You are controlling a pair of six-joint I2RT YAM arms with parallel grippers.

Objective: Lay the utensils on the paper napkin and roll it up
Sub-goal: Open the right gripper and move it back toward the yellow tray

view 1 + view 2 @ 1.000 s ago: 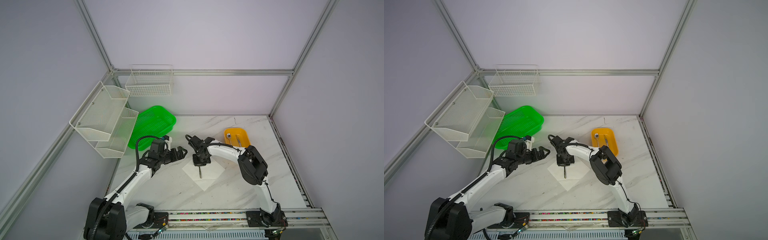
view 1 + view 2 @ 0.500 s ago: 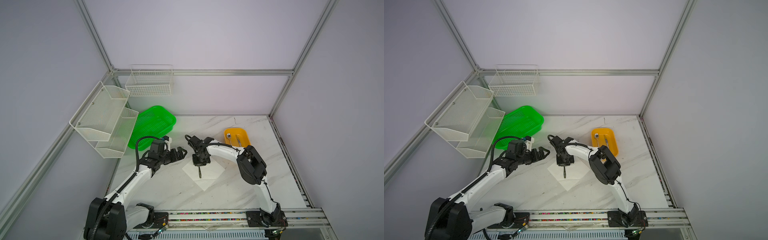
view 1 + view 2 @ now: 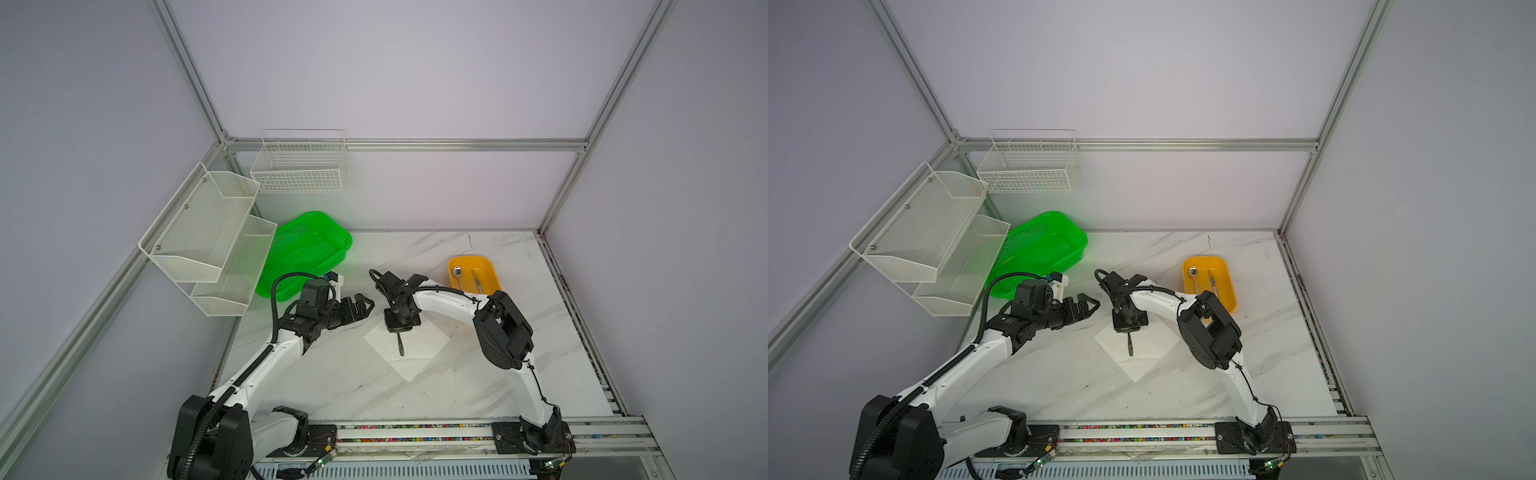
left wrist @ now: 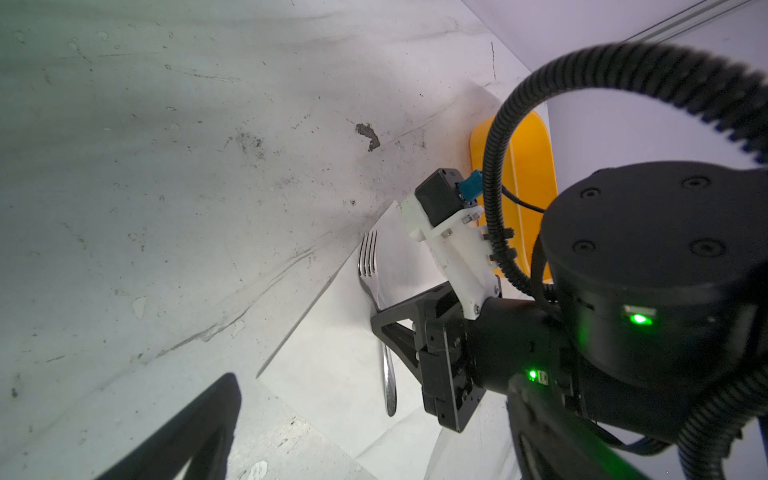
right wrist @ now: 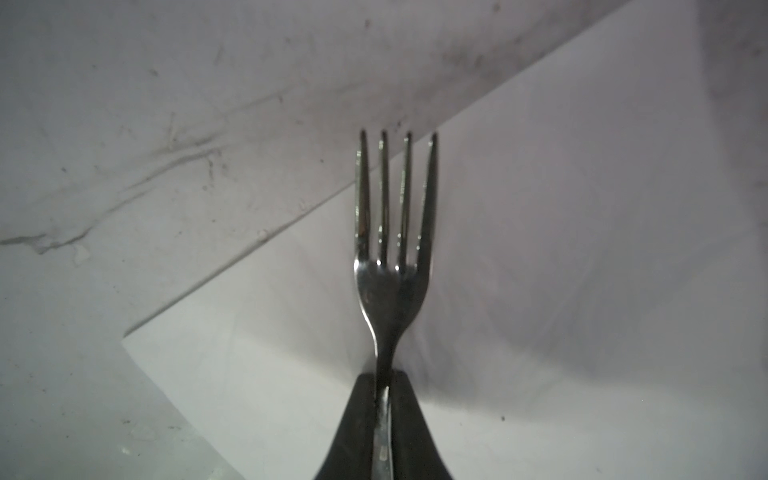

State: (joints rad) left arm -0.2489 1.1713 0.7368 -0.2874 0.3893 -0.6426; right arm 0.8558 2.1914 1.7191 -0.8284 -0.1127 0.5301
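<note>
Nearest the viewer in both top views lies the napkin (image 3: pixel 420 355), set as a diamond with one corner toward the front. The fork (image 3: pixel 400 345) runs front to back along its left half, handle to the front. Just beyond the handle, the right gripper (image 3: pixel 398 332) comes down from above with its fingers (image 5: pixel 361 415) pinched narrow on the fork's neck. The tines point on past them and reach the napkin's far-left edge. Whether the fork already rests on the paper or hangs just over it cannot be told. The coming release probably turns on this: the long axis lies along the grip, so opening should leave the fork as it points now (tips at or over the edge). To the left, level with the right gripper and apart from the napkin, the left gripper (image 3: pixel 368 306) hovers with fingers spread wide, holding nothing. Farthest back, to the right, the tub (image 3: pixel 494 269) holds the spoon (image 3: pixel 458 277) and another silver piece (image 3: pixel 476 281), both lying front to back and nearer the right arm.
</note>
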